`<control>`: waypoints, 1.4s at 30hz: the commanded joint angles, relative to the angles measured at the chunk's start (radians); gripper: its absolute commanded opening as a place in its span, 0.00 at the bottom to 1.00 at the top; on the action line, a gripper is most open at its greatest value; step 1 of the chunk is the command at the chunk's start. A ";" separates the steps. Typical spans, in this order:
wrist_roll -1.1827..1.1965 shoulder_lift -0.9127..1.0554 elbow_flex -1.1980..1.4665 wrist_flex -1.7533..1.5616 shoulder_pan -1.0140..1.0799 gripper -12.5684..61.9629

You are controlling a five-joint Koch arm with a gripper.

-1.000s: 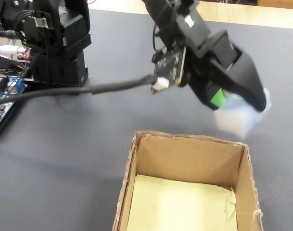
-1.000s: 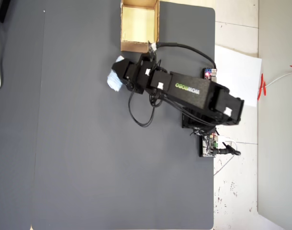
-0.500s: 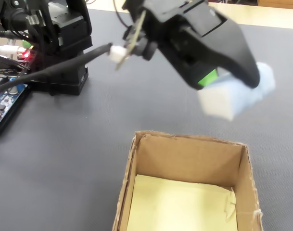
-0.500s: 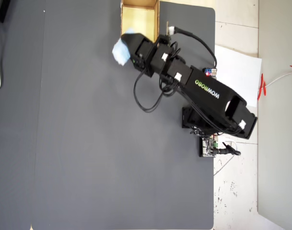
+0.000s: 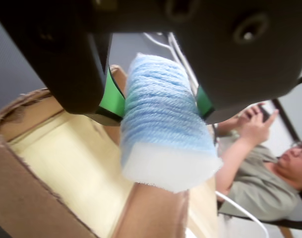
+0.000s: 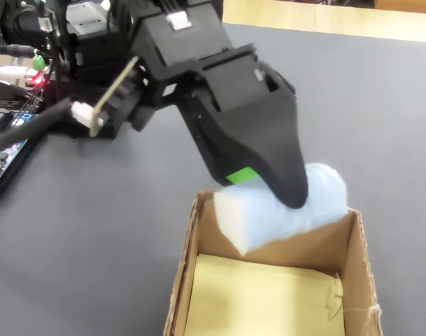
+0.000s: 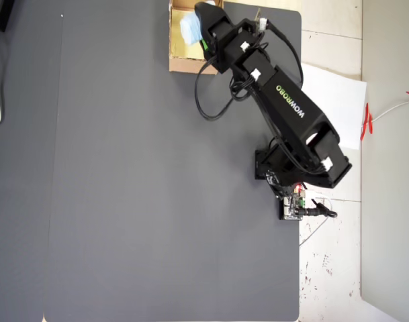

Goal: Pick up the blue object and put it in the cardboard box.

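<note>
End effector [image 5: 155,106] clamped on the blue object [image 6: 282,206], 2 jaws pressing its sides. Object held aloft over the far wall of the cardboard box [image 6: 356,269], inside the box outline in the overhead view.

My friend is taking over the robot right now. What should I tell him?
Gripper: shut on the blue object, holding it in the air.
Blue object: above the cardboard box, over its far wall in the fixed view; the overhead view also shows it over the box.
Done: picked up and carried to the box.
Left: open the jaws so it drops inside, probably after moving a little further in, then pull the arm away.
</note>
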 commanded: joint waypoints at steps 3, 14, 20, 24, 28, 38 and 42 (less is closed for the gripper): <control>0.060 0.063 -0.055 -0.015 0.000 0.62; 0.147 0.166 0.061 -0.224 -0.137 0.62; 0.166 0.281 0.195 -0.339 -0.302 0.62; 0.166 0.370 0.310 -0.416 -0.425 0.62; 0.169 0.433 0.494 -0.609 -0.557 0.62; 0.221 0.543 0.813 -0.664 -0.810 0.62; 0.221 0.597 0.942 -0.664 -0.896 0.62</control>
